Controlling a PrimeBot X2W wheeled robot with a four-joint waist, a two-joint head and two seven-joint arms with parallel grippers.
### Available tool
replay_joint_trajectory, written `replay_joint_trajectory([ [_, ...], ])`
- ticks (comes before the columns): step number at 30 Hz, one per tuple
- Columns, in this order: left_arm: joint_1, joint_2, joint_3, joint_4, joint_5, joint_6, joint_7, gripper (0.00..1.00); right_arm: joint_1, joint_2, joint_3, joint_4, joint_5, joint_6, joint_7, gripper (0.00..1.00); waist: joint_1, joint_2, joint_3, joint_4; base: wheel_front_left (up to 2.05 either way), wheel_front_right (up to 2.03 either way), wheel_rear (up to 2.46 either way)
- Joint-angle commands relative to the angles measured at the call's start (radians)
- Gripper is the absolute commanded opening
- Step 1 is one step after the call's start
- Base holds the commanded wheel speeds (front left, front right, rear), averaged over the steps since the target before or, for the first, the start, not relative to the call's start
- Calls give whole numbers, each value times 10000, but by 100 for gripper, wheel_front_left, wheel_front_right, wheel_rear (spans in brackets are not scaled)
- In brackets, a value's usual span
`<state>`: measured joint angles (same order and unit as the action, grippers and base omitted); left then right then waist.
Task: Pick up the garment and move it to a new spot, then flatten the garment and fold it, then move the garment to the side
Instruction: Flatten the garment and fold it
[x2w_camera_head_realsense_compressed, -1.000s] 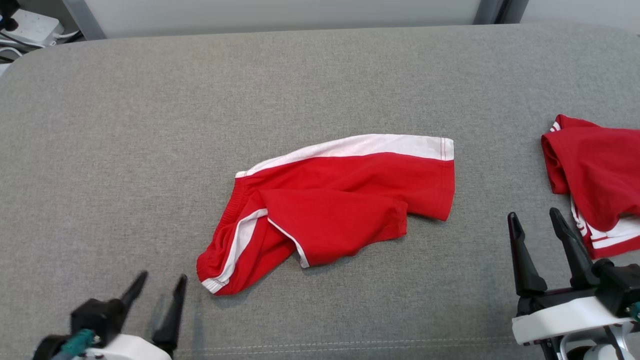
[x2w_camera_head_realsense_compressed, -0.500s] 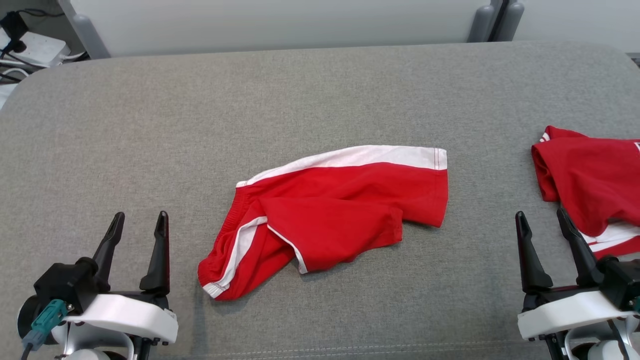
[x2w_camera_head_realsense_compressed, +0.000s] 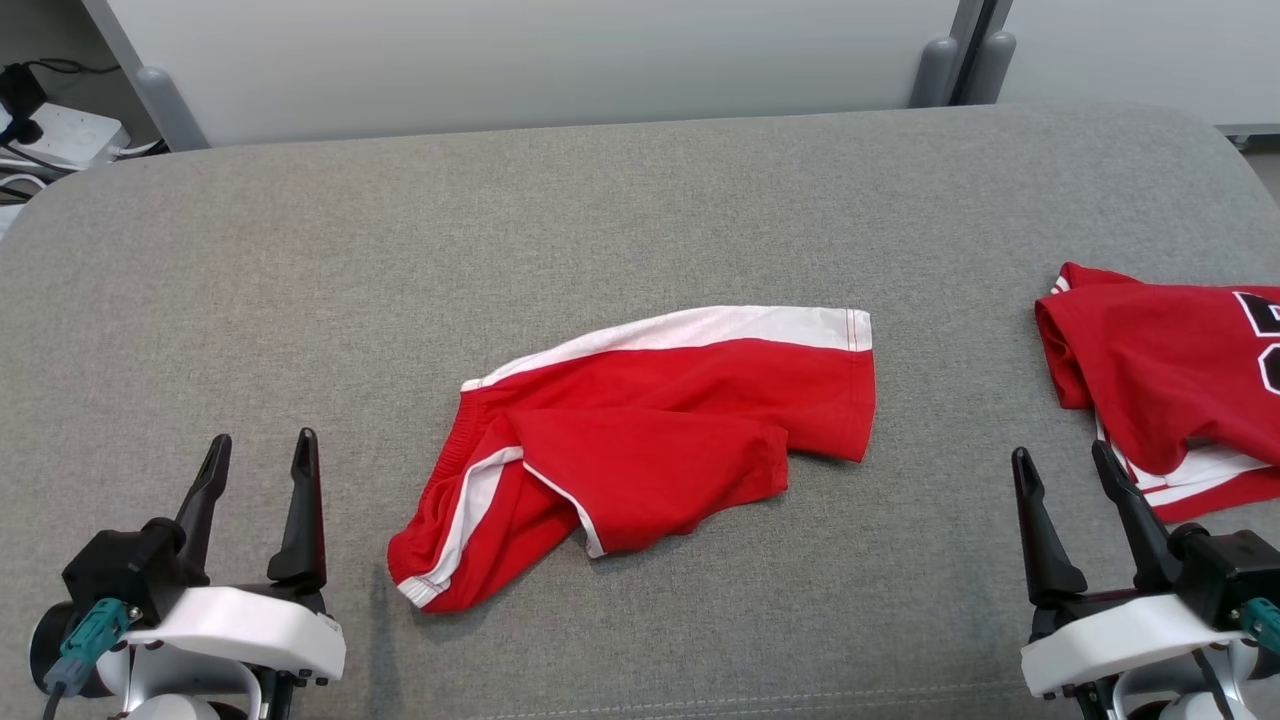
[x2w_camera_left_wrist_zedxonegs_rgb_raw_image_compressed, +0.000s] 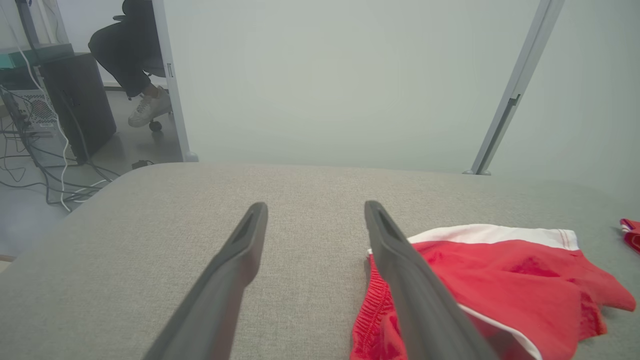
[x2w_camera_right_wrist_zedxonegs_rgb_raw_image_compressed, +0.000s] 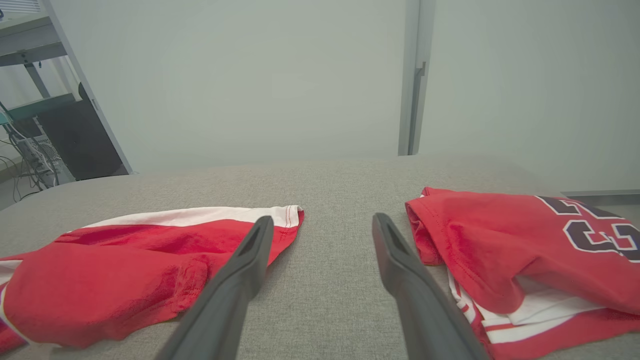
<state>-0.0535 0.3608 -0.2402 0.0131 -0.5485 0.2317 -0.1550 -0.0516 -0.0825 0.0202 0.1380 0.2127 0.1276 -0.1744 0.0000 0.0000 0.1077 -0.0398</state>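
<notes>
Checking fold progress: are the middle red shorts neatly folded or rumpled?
Rumpled: the red shorts lie with one leg flopped crookedly over the other.

Grey cloth-covered desk (x2w_camera_head_realsense_compressed: 640, 200) with rounded corners. At its right edge, doubled-over red jersey (x2w_camera_head_realsense_compressed: 1160, 380) with dark white-edged numerals, striped white hem beneath. Behind, pale wall panels (x2w_camera_head_realsense_compressed: 550, 60) and grey posts (x2w_camera_head_realsense_compressed: 935, 70). Off the far left: white power strip (x2w_camera_head_realsense_compressed: 65, 135), dark computer tower (x2w_camera_left_wrist_zedxonegs_rgb_raw_image_compressed: 80, 100), loose cables (x2w_camera_left_wrist_zedxonegs_rgb_raw_image_compressed: 30, 175), a person's white shoe (x2w_camera_left_wrist_zedxonegs_rgb_raw_image_compressed: 147, 107).
</notes>
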Motion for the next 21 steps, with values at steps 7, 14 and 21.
replay_joint_trajectory([
  [7,-670,196,365,-28,-37,57,-157,100,-152,-115,280,-237,77,31,-80,100,0,0,103,24,0,0,0],
  [14,-1237,153,38,85,-90,-168,220,100,-558,-248,328,-108,189,31,-5,100,0,0,424,91,0,0,0],
  [21,-2671,53,-727,834,-643,-1032,1890,100,-1948,-978,775,822,595,31,479,100,0,0,1086,115,0,0,0],
])
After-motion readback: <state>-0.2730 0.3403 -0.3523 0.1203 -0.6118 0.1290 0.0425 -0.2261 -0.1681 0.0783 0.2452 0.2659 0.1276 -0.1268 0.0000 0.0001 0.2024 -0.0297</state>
